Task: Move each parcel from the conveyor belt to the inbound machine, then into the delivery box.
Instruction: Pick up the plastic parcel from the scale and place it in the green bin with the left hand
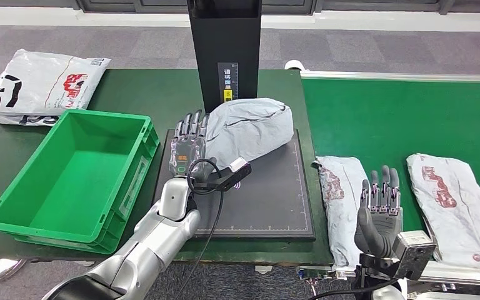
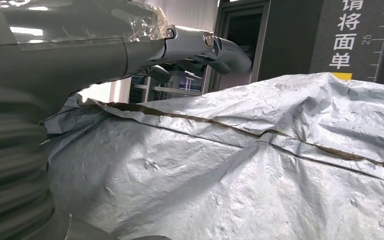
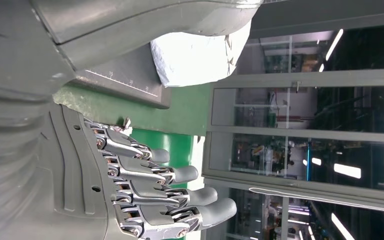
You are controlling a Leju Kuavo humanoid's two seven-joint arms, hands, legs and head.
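The grey parcel (image 1: 248, 129) lies on the dark platform of the inbound machine (image 1: 269, 200), its far end close against the foot of the machine's black column (image 1: 225, 50). Taking that parcel as the landmark, its long axis runs slantwise, from the end nearer the robot and toward the green delivery box (image 1: 69, 172) up to the far end by the column.

The left hand (image 1: 189, 145) stands just beside the parcel's box-side flank, fingers extended and apart, holding nothing. The left wrist view looks along the crinkled grey film with a finger (image 2: 225, 50) reaching above it; whether any finger actually touches the film is hard to tell from these angles, so contact is best treated as uncertain.

The right hand (image 1: 380, 209) is well apart from the parcel, on the conveyor side, hovering open with fingers straight above the green belt (image 1: 400, 119). It sits between two further parcels waiting there, one (image 1: 340, 200) nearer the landmark parcel and one (image 1: 453, 200) beyond it.

The left hand is plainly the nearer, and it lies between the parcel and the delivery box. Judging by that, the coming move is the left hand's: close on the parcel's near flank, across its long axis, and carry it over to the box.
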